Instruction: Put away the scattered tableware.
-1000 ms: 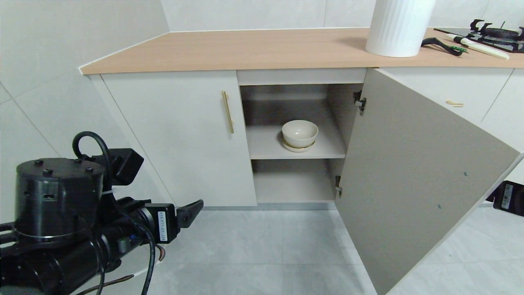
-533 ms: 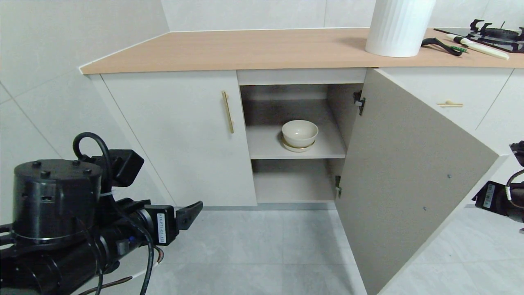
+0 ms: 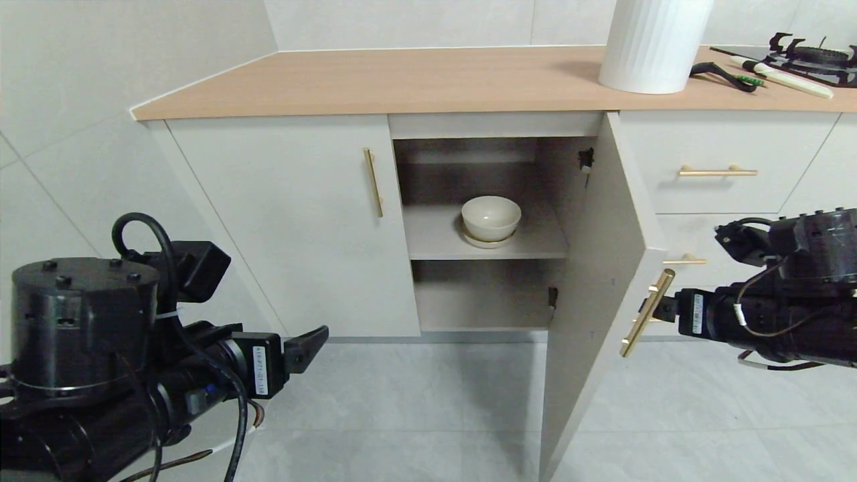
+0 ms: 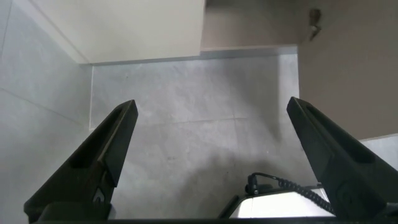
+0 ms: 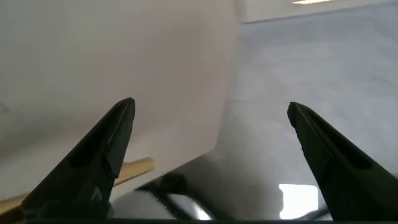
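Slipping off the cabinet door handle (image 3: 646, 313) looks likely: right tool (image 5: 210, 107) spread beside it, unclamped; left tool (image 4: 211, 109) likewise spread.

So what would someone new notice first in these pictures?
Probably the cabinet door standing half open under the wooden counter, with the right gripper open beside its gold handle. Next, the pale bowl sitting on a plate on the upper shelf inside.
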